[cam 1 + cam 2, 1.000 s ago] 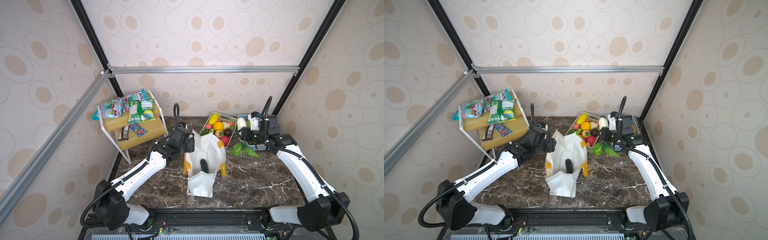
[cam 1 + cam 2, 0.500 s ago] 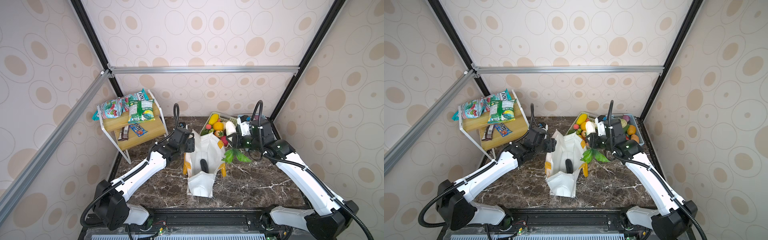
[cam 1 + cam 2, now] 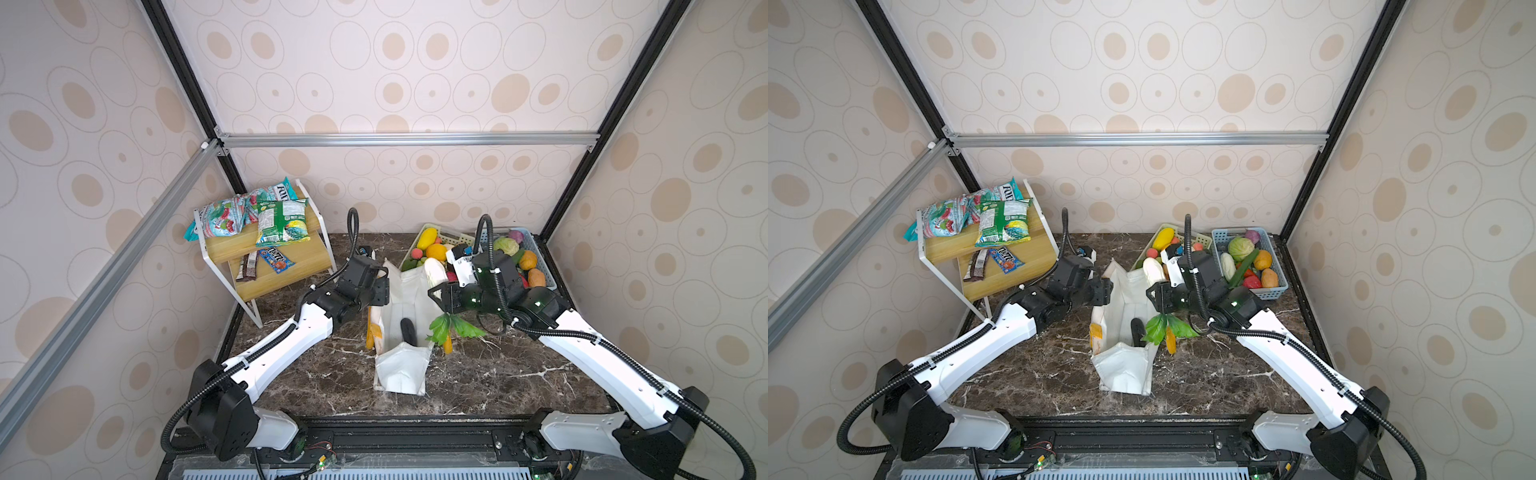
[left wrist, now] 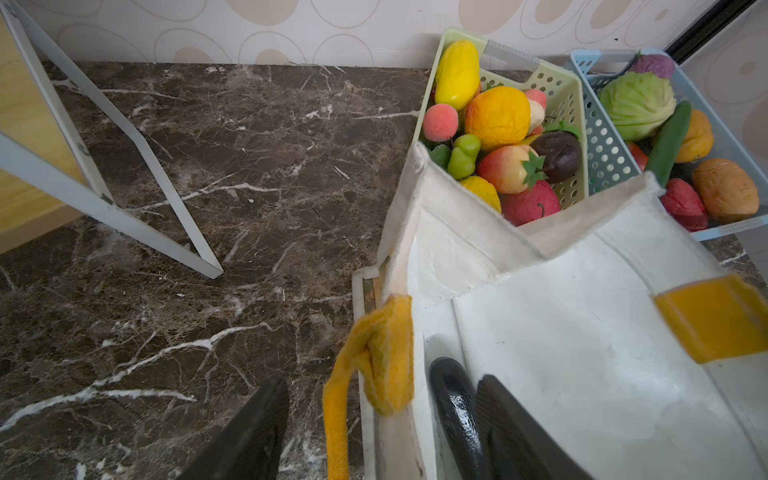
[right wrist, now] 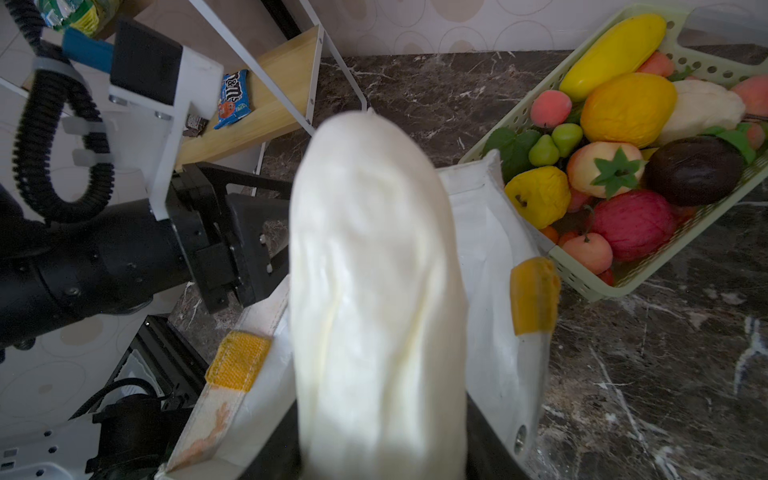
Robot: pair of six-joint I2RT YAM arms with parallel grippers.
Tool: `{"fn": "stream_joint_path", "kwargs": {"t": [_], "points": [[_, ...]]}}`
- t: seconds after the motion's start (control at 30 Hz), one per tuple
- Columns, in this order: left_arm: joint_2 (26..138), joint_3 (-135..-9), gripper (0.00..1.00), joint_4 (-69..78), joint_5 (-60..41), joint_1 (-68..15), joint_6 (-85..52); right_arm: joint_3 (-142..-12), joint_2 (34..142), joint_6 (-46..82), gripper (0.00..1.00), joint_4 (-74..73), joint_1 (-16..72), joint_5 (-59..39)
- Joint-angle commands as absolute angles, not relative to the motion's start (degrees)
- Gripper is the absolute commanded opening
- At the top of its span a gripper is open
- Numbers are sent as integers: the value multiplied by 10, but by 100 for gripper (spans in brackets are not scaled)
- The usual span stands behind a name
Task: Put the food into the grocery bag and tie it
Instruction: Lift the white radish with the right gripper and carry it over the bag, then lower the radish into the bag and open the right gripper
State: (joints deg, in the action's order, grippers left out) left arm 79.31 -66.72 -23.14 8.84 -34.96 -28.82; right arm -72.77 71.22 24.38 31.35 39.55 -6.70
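The white grocery bag (image 3: 401, 365) (image 3: 1125, 370) stands open mid-table with yellow handles. A dark eggplant (image 3: 408, 330) (image 4: 453, 415) lies inside it. My right gripper (image 3: 438, 291) (image 5: 382, 465) is shut on a long white vegetable (image 5: 374, 270) (image 3: 1152, 270). It hangs over the bag's right rim, with its green leaves (image 3: 451, 328) drooping behind the jaws. My left gripper (image 3: 380, 286) (image 4: 380, 382) is open and straddles the bag's left wall. One finger is inside the bag beside the eggplant and one outside by the yellow handle (image 4: 382, 353).
At the back right, a green basket (image 3: 451, 239) holds several fruits and a blue basket (image 3: 540, 266) holds cabbage, cucumber and potatoes. A white-framed wooden rack (image 3: 266, 249) with snack packets and candy bars stands at the back left.
My right gripper has carried the white vegetable left, from over the blue basket to the bag's mouth. The left arm and the bag have stayed put.
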Motion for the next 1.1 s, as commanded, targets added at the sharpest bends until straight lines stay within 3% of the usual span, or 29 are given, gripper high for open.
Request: {"fn": "stream_joint_path", "kwargs": {"t": [0.0, 0.37, 0.9, 1.07], "points": [[778, -662, 72, -226, 88, -346, -291, -717, 725, 262, 47, 297, 419, -58], [775, -655, 72, -221, 78, -346, -292, -719, 781, 266, 47, 285, 473, -56], [802, -673, 72, -223, 57, -350, -298, -678, 835, 265, 47, 281, 476, -56], [804, -668, 66, -211, 40, -352, -302, -694, 876, 267, 48, 285, 475, -46]]}}
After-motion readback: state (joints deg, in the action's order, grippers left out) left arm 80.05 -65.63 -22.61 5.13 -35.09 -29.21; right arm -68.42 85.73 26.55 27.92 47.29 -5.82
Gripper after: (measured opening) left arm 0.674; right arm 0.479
